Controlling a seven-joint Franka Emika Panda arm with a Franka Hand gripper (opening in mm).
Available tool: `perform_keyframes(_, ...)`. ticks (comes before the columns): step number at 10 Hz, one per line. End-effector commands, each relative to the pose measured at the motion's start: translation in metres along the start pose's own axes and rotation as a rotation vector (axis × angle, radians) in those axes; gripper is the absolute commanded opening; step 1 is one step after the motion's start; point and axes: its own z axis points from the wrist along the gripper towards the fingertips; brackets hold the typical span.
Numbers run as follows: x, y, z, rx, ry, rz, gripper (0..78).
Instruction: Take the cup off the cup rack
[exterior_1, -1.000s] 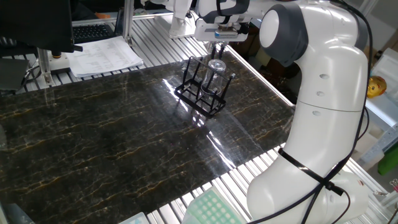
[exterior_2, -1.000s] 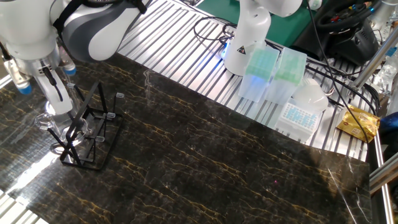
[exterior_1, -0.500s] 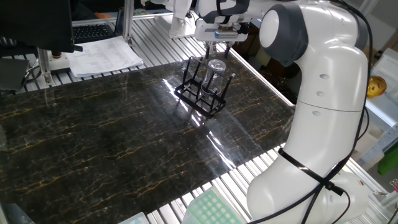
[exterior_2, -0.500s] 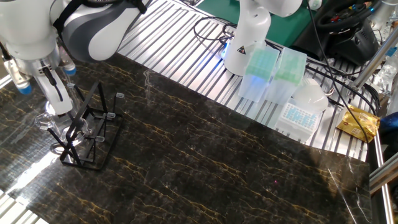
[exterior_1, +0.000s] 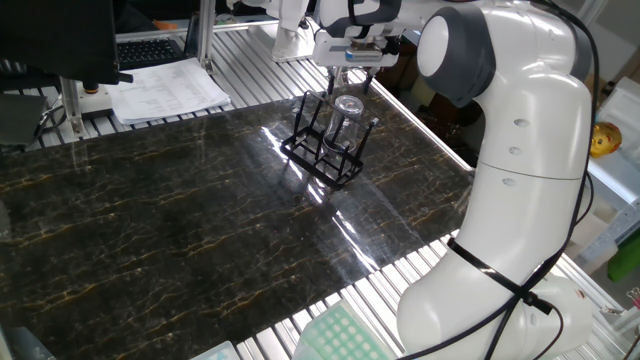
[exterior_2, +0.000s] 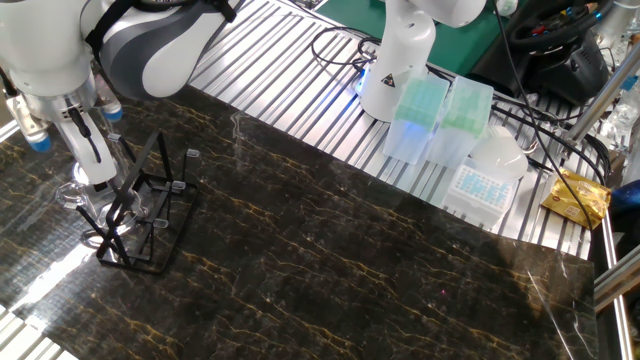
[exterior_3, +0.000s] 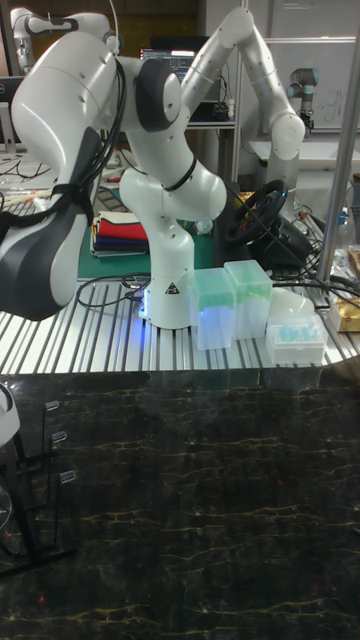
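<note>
You see the cup rack (exterior_1: 325, 150) standing on the dark marbled table (exterior_1: 180, 230), toward its far edge, close to the ribbed metal surface behind it. The rack is black wire, with a rectangular base frame flat on the table and thin pegs rising from it, some slanted.

The cup (exterior_1: 347, 118) sits on the rack, at the side nearest the robot's white body. Its long axis runs close to vertical, and the round end you can see faces up, level with the peg tops. In the other fixed view the cup (exterior_2: 85, 190) shows only as a faint clear shape at the rack's (exterior_2: 135, 215) left end, with a glassy disc low beside the base; you cannot tell from the glass alone which end is the mouth.

The gripper (exterior_1: 349, 78) hangs directly above the cup, fingers pointing down, tips at or just over the cup's upper end. The fingers are open, not closed on the glass.

In the tall fixed view only an edge of the rack (exterior_3: 30, 500) appears at lower left.
</note>
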Motion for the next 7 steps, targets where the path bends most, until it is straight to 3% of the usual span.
perform_keyframes(1,0.002,-0.017,0.020,-0.013,0.034,0.035,77.4)
perform_keyframes(4,0.002,-0.018,0.022,-0.025,0.036,0.039,77.4)
perform_keyframes(7,0.004,-0.007,0.017,-0.033,0.033,0.058,77.4)
